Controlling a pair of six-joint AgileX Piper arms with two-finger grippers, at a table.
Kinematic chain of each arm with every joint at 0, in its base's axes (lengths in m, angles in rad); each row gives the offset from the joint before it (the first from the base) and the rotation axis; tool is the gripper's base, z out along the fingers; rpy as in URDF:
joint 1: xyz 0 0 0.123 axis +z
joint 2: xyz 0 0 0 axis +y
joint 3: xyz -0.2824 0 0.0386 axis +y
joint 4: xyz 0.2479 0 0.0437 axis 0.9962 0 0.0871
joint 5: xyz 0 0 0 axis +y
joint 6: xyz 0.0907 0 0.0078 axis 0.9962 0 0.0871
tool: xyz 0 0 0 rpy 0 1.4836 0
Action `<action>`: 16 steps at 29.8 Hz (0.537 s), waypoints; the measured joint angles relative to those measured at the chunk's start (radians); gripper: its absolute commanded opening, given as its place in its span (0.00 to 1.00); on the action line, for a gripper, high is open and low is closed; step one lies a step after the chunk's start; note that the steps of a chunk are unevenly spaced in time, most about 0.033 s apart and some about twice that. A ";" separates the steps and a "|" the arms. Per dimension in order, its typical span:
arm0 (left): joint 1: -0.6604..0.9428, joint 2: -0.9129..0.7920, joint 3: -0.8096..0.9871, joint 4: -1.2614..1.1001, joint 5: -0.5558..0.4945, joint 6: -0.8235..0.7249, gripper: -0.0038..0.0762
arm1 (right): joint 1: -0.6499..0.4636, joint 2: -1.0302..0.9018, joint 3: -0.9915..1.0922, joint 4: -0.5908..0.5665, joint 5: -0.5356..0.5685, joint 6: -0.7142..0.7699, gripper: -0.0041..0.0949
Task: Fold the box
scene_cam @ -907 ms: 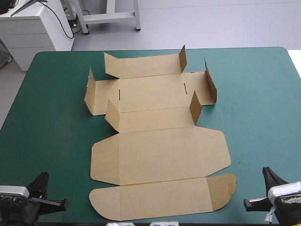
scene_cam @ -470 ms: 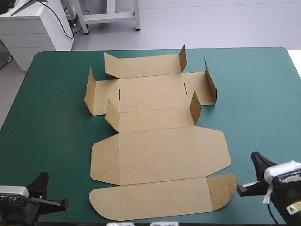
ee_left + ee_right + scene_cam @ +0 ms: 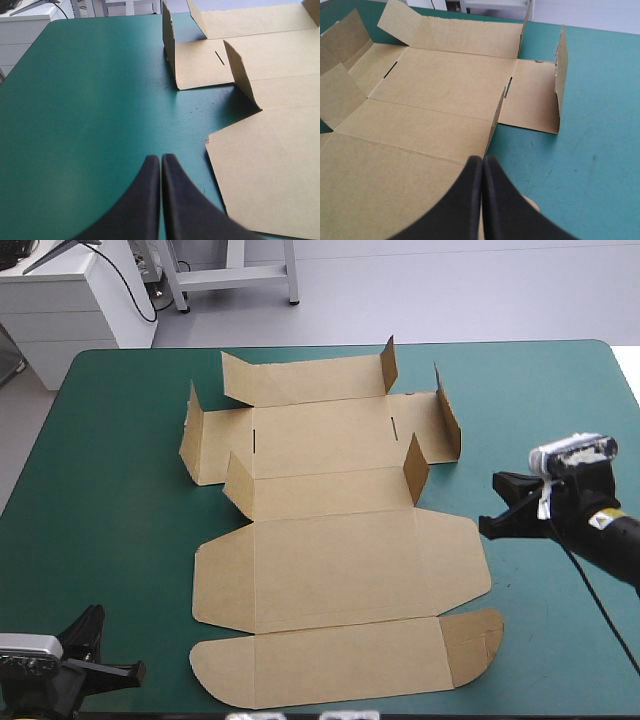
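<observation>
Right gripper [image 3: 481, 162] is hovering clenched just right of the box [image 3: 330, 570] | left gripper [image 3: 160, 161] is idling clenched near-left of it | best opening wide before any grab

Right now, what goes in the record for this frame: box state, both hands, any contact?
box: brown, mostly flat on the teal-green table, far side flaps upright
left hand: shut, by the table's near left corner, apart from box
right hand: shut, at the box's right side, holding nothing
folding: walls not yet tucked
</observation>
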 measured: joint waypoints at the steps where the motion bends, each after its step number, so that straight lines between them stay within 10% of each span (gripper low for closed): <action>1: 0.000 0.000 0.000 0.000 0.000 0.000 0.04 | 0.000 0.041 -0.029 0.000 0.018 0.007 0.03; 11: 0.000 0.000 0.000 0.000 -0.003 0.000 0.04 | 0.068 0.391 -0.298 -0.037 0.180 0.104 0.04; 16: 0.000 0.000 0.000 0.000 -0.003 0.000 0.04 | 0.202 0.545 -0.430 -0.278 0.183 0.284 0.04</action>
